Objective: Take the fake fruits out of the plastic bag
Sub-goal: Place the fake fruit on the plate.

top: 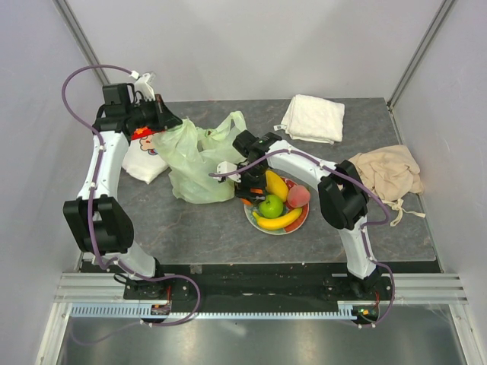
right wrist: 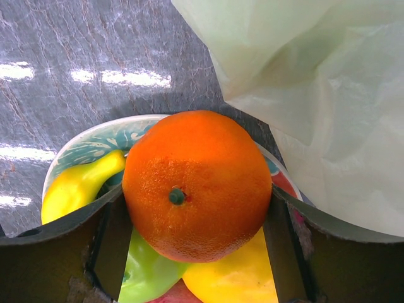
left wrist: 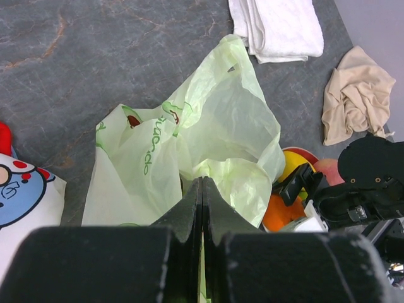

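The pale-green plastic bag [top: 199, 161] lies crumpled at the table's middle left, and it also shows in the left wrist view [left wrist: 218, 129]. My left gripper [top: 164, 119] is shut on the bag's upper left edge, with a sliver of film between its fingertips [left wrist: 202, 182]. My right gripper [top: 249, 192] is shut on an orange [right wrist: 196, 183] just above the flowered plate [top: 302, 223], beside the bag's right side. On the plate lie a banana [top: 278, 220], a green apple [top: 271, 205], a yellow fruit [top: 276, 185] and a pink peach [top: 297, 198]. What is inside the bag is hidden.
A red-and-white snack packet [top: 144, 158] lies against the bag's left side. A folded white towel [top: 312, 118] lies at the back. A crumpled beige cloth [top: 389, 171] lies at the right edge. Walls close in the table's sides.
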Controlling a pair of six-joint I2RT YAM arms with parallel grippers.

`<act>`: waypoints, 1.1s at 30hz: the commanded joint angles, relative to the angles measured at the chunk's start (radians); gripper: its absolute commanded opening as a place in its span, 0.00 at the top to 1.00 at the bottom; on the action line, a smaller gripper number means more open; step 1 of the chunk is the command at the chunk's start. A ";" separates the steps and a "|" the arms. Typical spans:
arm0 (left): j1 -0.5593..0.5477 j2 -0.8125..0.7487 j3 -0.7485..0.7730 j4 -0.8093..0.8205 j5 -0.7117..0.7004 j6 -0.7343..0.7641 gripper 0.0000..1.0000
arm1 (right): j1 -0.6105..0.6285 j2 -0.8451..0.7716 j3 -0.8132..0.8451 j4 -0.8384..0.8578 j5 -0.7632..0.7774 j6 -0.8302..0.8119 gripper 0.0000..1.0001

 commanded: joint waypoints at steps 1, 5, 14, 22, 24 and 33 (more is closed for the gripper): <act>-0.002 -0.037 -0.011 0.040 -0.005 0.028 0.98 | 0.009 0.016 0.030 -0.011 0.003 0.002 0.33; -0.003 -0.040 -0.016 0.045 -0.004 0.027 0.98 | 0.007 0.013 0.046 -0.024 0.002 0.002 0.02; -0.003 -0.037 -0.017 0.059 0.003 0.016 0.98 | 0.009 0.000 0.102 -0.057 -0.015 0.024 0.02; -0.002 -0.034 -0.013 0.065 0.013 0.011 0.98 | 0.007 -0.013 0.194 -0.125 -0.056 0.035 0.02; -0.002 -0.037 -0.017 0.066 0.016 0.013 0.98 | -0.002 -0.026 0.237 -0.168 -0.106 0.031 0.02; -0.002 -0.133 -0.086 -0.064 0.018 0.191 0.98 | -0.132 -0.030 0.469 0.034 -0.253 0.418 0.02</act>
